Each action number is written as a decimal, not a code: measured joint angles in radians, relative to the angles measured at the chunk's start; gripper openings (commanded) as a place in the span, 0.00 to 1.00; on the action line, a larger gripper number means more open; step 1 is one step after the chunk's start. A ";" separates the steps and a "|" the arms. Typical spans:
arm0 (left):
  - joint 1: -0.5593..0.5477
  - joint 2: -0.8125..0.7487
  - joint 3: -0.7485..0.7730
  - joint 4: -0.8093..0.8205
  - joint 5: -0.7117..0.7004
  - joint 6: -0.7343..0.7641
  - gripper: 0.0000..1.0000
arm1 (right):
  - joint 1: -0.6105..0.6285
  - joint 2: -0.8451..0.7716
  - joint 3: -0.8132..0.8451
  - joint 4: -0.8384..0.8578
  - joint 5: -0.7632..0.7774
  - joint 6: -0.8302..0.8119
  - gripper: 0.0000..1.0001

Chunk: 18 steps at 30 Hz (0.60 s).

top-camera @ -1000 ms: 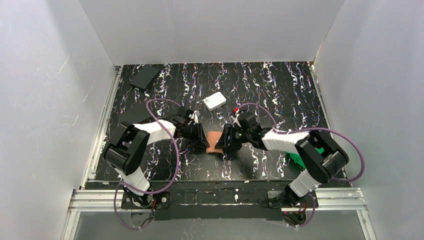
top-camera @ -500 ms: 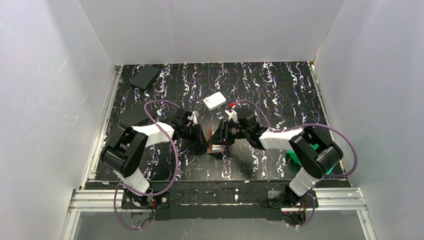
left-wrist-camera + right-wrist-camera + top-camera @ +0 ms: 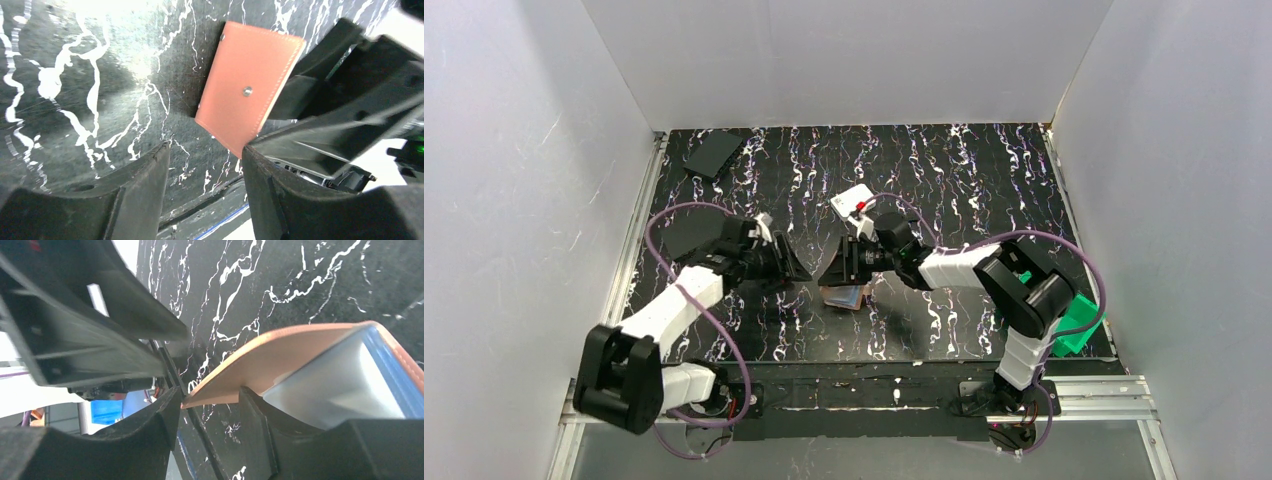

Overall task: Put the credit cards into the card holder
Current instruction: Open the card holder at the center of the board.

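Note:
The card holder [image 3: 844,296], an orange-brown leather wallet, lies at the middle of the mat. In the left wrist view its closed outer face with a snap stud [image 3: 248,95] shows. In the right wrist view its flap [image 3: 280,360] is lifted, with a grey and light-blue inner panel [image 3: 340,385] beneath. My right gripper [image 3: 836,272] [image 3: 207,392] is open; the flap's edge rests on one finger [image 3: 255,410] and reaches across the gap. My left gripper [image 3: 792,268] [image 3: 205,150] is open and empty, just left of the wallet. No credit cards are in view.
A white rounded box [image 3: 854,201] lies behind the right gripper. A flat black object [image 3: 712,154] lies at the far left corner. A green bin [image 3: 1074,322] sits at the right front, partly hidden by the right arm. White walls enclose the mat.
My left gripper has pulled back to the left, away from the wallet. My right gripper has moved left over the wallet and the flap now stands raised.

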 measured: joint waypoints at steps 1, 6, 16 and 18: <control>0.026 -0.035 0.000 -0.021 -0.003 0.005 0.56 | 0.007 0.011 0.009 0.000 0.000 -0.003 0.53; 0.060 -0.120 0.034 -0.072 0.017 0.016 0.49 | 0.036 0.075 0.048 0.000 -0.003 -0.018 0.50; 0.050 0.158 0.154 0.025 0.146 -0.008 0.34 | 0.053 0.134 0.107 -0.067 0.005 -0.068 0.45; 0.045 0.206 0.155 0.038 0.157 -0.012 0.34 | 0.053 0.134 0.107 -0.074 0.005 -0.072 0.50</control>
